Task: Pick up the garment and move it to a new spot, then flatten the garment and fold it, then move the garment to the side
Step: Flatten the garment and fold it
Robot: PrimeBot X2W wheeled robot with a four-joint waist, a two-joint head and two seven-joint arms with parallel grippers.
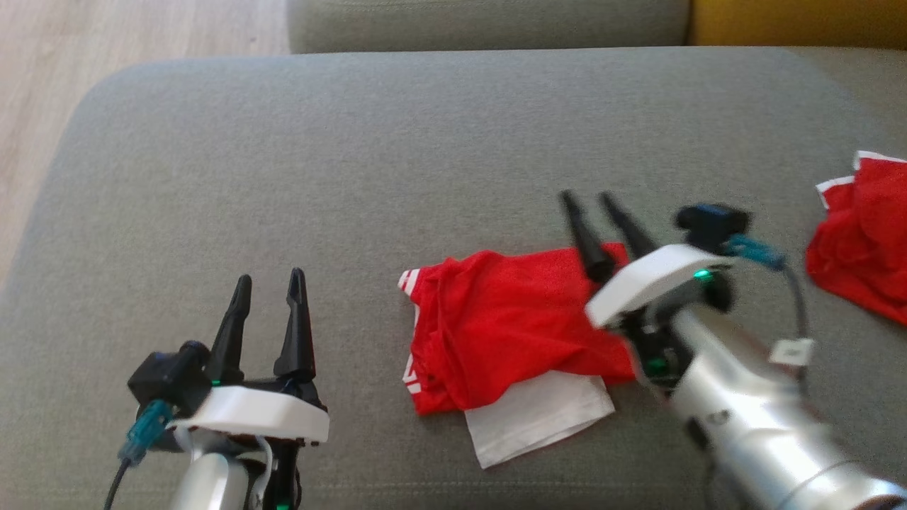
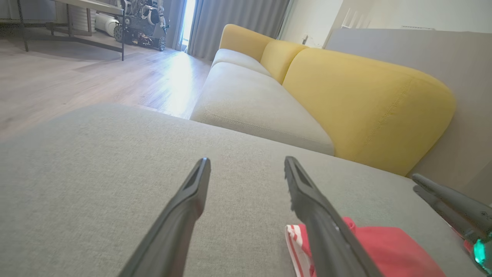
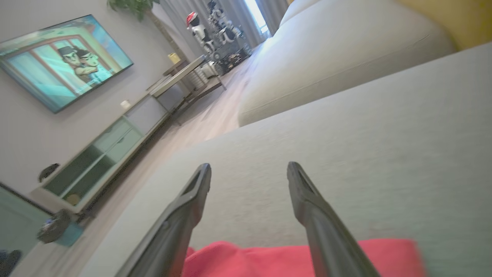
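Folding looks like the step in hand, and by the lie of the cloth it is far along. The garment (image 1: 496, 326) sits near the front of the cushion (image 1: 354, 156) as a compact red bundle, striped hem to the left. A white layer (image 1: 538, 418) sticks out under its near edge. The top is rumpled rather than flat.

Neither gripper holds anything. The right gripper (image 1: 587, 197) has its jaws apart and hangs over the bundle's far right corner, fingers pointing away from the robot and a little left. Its pale forearm slants in from the lower right across the bundle's right edge. In its wrist view the fingers (image 3: 307, 207) frame bare cushion, with red cloth (image 3: 250, 261) below them. The left gripper (image 1: 270, 278) is also spread wide, over bare cushion well to the bundle's left, fingers pointing forward. Its wrist view catches the striped hem (image 2: 296, 242) beside its right finger.

What is probably left is a smoothing or last fold, then the move aside. That move calls for a pinch through every layer, white one included, or the fold may fall open. Another red cloth (image 1: 861, 241) lies at the cushion's right end, so the left looks the freer side.
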